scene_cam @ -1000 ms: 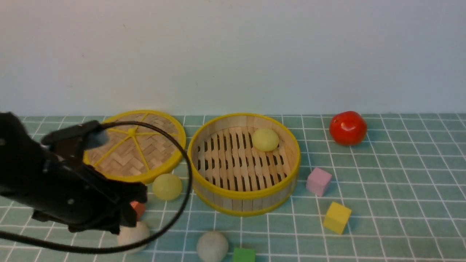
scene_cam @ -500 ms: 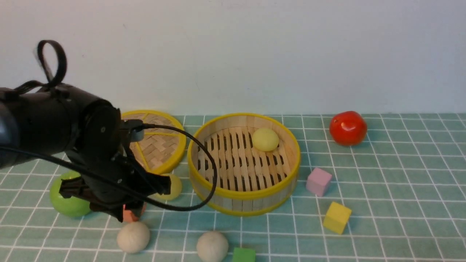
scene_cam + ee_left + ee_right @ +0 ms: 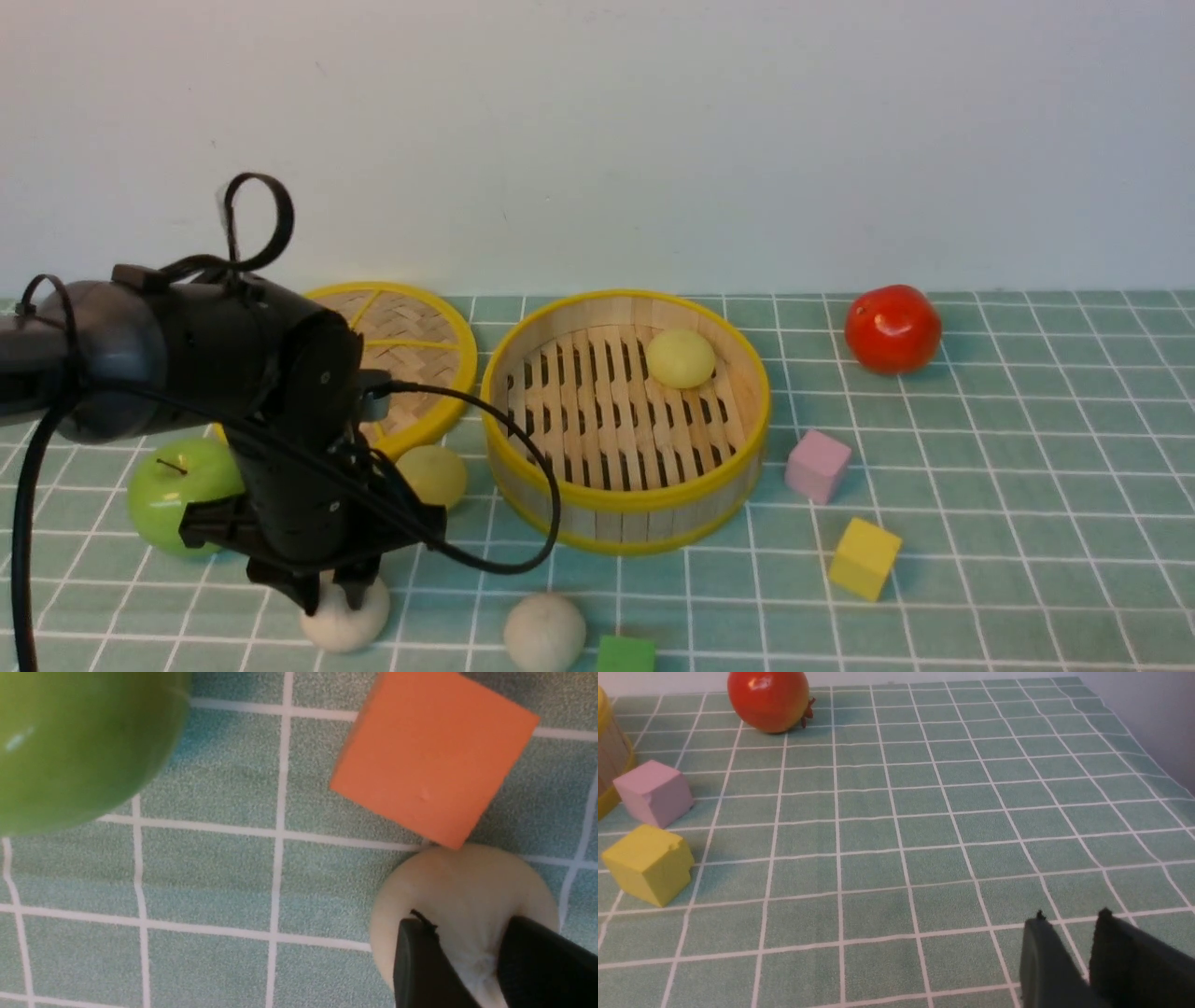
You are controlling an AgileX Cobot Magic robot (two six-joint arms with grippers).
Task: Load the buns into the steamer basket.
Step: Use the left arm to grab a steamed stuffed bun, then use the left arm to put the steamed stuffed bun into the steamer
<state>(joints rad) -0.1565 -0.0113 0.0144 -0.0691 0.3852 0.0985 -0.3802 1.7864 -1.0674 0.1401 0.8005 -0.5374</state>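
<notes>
The steamer basket stands mid-table with one yellow-green bun on its slats. A second yellow-green bun lies just left of it. Two off-white buns lie near the front edge, the left one and another. My left gripper points straight down onto the left off-white bun; its fingers stand apart on the bun's top, open, with the bun showing in the gap. My right gripper shows only in the right wrist view, low over bare cloth, open and empty.
The woven lid lies left of the basket, partly behind my left arm. A green apple and an orange cube flank the left gripper. A pomegranate, a pink cube, a yellow cube and a green cube lie right and front.
My left arm has swung round and lowered, bringing its gripper down onto the left off-white bun. The apple has come into sight. No bun has moved.
</notes>
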